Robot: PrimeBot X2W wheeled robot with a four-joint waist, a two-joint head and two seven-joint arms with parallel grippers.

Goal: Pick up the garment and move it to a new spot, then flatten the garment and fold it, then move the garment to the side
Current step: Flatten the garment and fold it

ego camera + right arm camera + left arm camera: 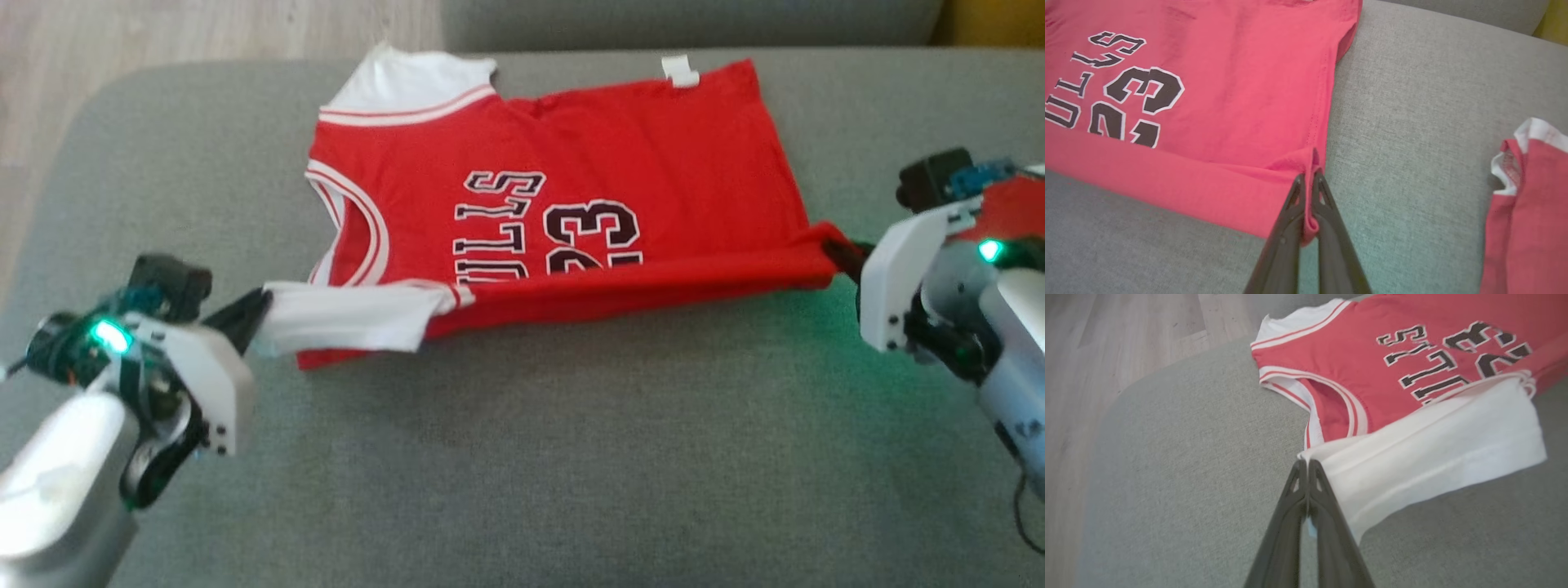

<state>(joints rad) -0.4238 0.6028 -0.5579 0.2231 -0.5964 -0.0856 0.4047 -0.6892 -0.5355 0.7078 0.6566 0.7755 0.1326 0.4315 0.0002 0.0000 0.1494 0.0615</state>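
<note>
Fabric was the whole matter at this moment: the garment (588, 147), a red jersey with white sleeves and dark lettering, lay spread on the grey sofa seat (571, 457). Its far part lay flat, and its near edge was raised and drawn out between the two hands. The left hand (260, 314) was clenched on the end of a white sleeve (351, 318), its fingers pressed together over the cloth. The right hand (841, 255) was clenched on the red hem corner, and in the right wrist view a small loop of cloth bulged between its fingers.

The step in hand looked like the fold, with the near strip ready to be carried over the lettering. The jersey seemed light, soft and limp. It would probably sag wherever it was unsupported and stretch a little under pull, so an even tension from both sides would likely suit it. Seamed places such as the hem corner and the sleeve cuff appeared the soundest holds, since a thin pinch of single cloth might slip free. Another red and white piece of cloth (1527, 212) lay beside the right arm, apart from the jersey.
</note>
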